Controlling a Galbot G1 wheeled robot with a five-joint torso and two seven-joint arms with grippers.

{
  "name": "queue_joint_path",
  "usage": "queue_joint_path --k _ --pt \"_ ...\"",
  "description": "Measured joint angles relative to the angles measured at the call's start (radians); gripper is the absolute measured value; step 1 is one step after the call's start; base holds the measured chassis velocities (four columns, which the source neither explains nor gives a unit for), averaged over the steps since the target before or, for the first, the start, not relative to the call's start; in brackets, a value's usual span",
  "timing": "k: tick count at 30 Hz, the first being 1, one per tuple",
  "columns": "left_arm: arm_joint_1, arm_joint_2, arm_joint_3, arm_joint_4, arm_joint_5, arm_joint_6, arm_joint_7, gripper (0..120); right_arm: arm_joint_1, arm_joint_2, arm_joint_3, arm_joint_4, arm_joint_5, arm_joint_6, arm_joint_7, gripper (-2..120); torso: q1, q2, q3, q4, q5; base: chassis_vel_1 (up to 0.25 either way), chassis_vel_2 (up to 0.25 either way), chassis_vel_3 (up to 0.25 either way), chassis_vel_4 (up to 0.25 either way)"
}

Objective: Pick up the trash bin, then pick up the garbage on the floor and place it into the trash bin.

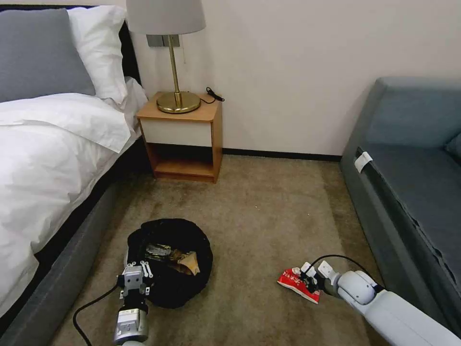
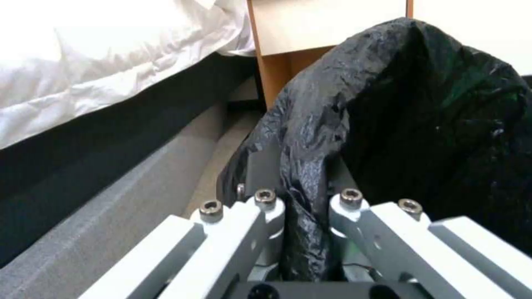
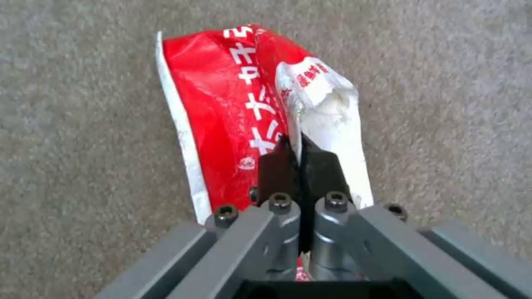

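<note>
The right gripper (image 1: 307, 278) is low over the carpet (image 1: 269, 211), near the sofa (image 1: 408, 192), its fingers pressed together on the red-and-white packet (image 1: 298, 284). The right wrist view shows what the head view cannot: the two black fingertips (image 3: 277, 166) meet on a thin fold of the packet (image 3: 232, 116), right where the red printed face joins a torn white flap. In that view the rest of the packet spreads out beyond the fingertips against the carpet (image 3: 83, 124); whether it touches the floor or hangs just above it I cannot tell.

The left gripper (image 1: 134, 281) is at the near rim of the trash bin (image 1: 170, 262), which sits between the bed (image 1: 53, 158) and the packet, well apart from the right gripper. From the head view alone its fingers are hard to read. The left wrist view settles it: the fingers (image 2: 266, 203) are closed on a bunched fold of the black bag liner (image 2: 388, 124), with the bed frame (image 2: 111, 199) just beside and the nightstand (image 2: 277, 70) behind.

Only the head view looks into the bin, where a tan scrap (image 1: 188, 263) and a clear wrapper or bottle (image 1: 158, 251) lie on the black liner. The nightstand (image 1: 185, 139) carries a brass lamp (image 1: 175, 62).
</note>
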Motion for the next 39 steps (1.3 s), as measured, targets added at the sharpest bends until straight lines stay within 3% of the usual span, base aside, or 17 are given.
queue_joint_path --k 22,28,34,39 --pt "0.034 0.01 -0.009 -0.062 0.024 0.006 0.0 4 -0.033 0.045 0.175 0.091 0.006 0.008 0.012 0 0.0 0.0 0.0 0.0001 0.0 0.0 0.0 0.0 0.0" --pt "0.027 -0.001 -0.003 -0.079 0.053 0.016 -0.001 4 -0.037 0.066 0.234 0.179 0.034 0.008 0.025 0 0.0 0.0 0.0 0.0 0.0 0.0 0.0 0.0 0.0" --pt "0.038 -0.038 0.025 -0.108 0.106 0.029 -0.016 4 -0.026 0.088 0.306 0.391 0.151 -0.002 0.049 0 0.0 0.0 0.0 0.0001 -0.0001 0.0 0.0 0.0 0.0" --pt "0.051 -0.051 0.04 -0.119 0.125 0.029 -0.023 4 -0.019 0.087 0.316 0.482 0.206 -0.008 0.051 0 0.0 0.0 0.0 0.0002 -0.0001 0.0 0.0 0.0 0.0"
